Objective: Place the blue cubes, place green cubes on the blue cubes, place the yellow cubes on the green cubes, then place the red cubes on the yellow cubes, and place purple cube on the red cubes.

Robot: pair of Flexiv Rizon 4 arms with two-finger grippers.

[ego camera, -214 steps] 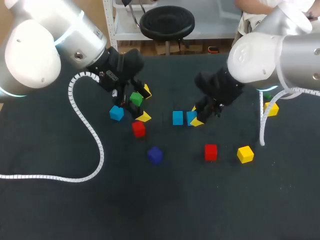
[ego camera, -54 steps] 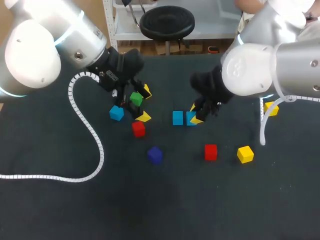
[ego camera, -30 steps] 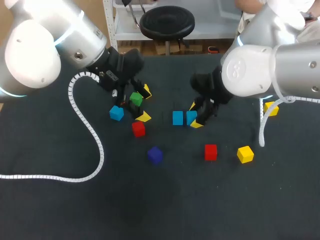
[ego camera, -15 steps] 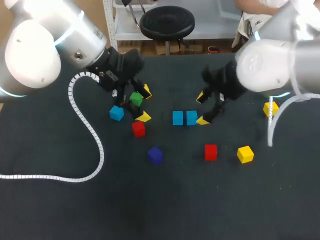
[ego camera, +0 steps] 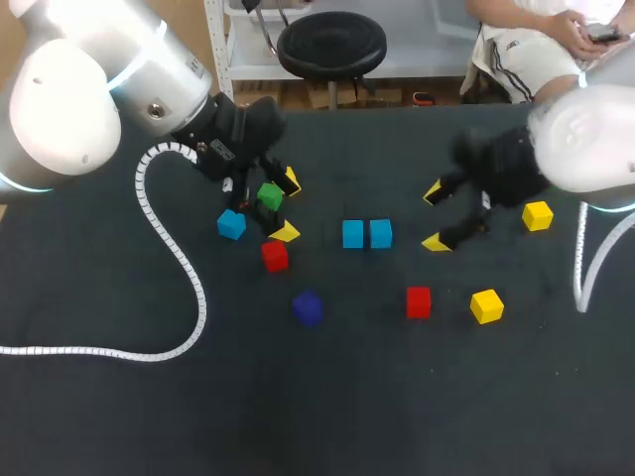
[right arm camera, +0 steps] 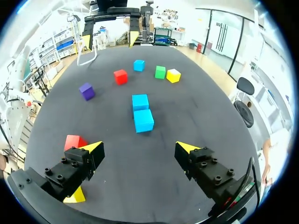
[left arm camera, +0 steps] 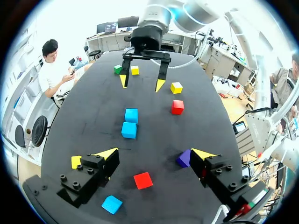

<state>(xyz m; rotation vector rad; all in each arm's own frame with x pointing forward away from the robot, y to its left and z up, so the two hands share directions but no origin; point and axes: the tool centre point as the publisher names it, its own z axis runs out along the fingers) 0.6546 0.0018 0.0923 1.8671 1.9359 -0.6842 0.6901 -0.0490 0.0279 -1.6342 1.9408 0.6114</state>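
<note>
Two blue cubes (ego camera: 365, 234) down, side by side with a small gap. Row runs parallel to far edge of surface (ego camera: 149, 416), about mid-width.

Next step likely green onto blue.

Green cube (ego camera: 269, 195) lies left of row, showing between tips of left gripper (left arm camera: 155, 153) in head view. Jaws spread wide, pinching nothing. Cube hidden in that arm's wrist view, so exact offset unclear.

Second green cube (left arm camera: 117, 69) near right edge, just beside yellow cube (left arm camera: 134, 70), beyond right gripper (ego camera: 435, 216). Jaws there spread, empty, facing blue row end-on.

Each arm nearer its own-side green.
</note>
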